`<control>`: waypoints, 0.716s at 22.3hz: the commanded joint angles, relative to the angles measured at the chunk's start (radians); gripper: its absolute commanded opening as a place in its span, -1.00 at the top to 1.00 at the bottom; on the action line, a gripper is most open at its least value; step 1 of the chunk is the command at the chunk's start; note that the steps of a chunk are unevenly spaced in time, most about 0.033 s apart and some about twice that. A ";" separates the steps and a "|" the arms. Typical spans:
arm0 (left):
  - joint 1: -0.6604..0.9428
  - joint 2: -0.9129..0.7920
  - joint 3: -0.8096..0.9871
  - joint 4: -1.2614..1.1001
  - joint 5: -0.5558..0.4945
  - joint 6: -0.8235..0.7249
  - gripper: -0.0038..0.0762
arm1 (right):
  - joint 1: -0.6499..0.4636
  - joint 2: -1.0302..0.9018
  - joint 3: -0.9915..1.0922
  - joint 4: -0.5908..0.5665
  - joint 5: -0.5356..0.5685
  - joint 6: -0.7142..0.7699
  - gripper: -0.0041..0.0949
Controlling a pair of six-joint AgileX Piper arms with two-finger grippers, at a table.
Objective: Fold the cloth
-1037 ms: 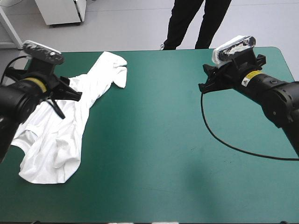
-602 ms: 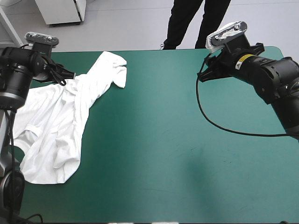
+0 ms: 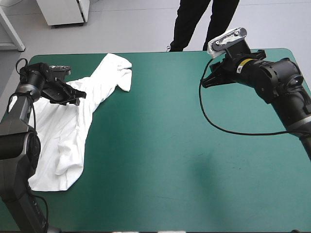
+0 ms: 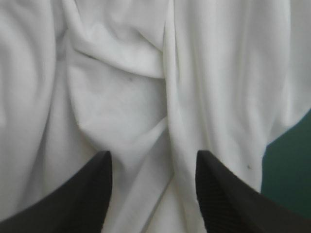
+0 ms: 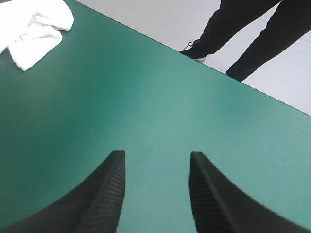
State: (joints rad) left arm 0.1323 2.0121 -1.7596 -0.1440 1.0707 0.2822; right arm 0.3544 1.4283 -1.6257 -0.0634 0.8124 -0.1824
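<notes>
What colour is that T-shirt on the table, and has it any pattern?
The T-shirt is plain white, no print showing; clearest in the high view.

L gripper (image 3: 77,95) has come down from the frame's upper-left edge & now sits low over the T-shirt (image 3: 58,131), arm stretched along the left side; R gripper (image 3: 208,81) has edged left & slightly up, twd top centre.

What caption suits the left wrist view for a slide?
Jaws open, the left gripper hangs over the crumpled T-shirt.
</notes>
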 commanded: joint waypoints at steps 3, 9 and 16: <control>-0.017 0.007 -0.031 -0.050 -0.030 0.030 -0.07 | -0.008 -0.025 -0.023 0.022 -0.068 -0.013 0.11; -0.077 0.073 -0.031 -0.055 -0.006 0.035 0.01 | -0.008 -0.025 -0.023 0.022 -0.067 -0.015 0.11; -0.140 0.077 -0.031 -0.067 0.028 0.040 0.92 | -0.008 -0.027 -0.023 0.022 -0.059 -0.015 0.11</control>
State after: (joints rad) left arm 0.0261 2.1171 -1.7805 -0.1449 1.0743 0.3204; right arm 0.3544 1.4367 -1.6211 -0.0397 0.8123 -0.1892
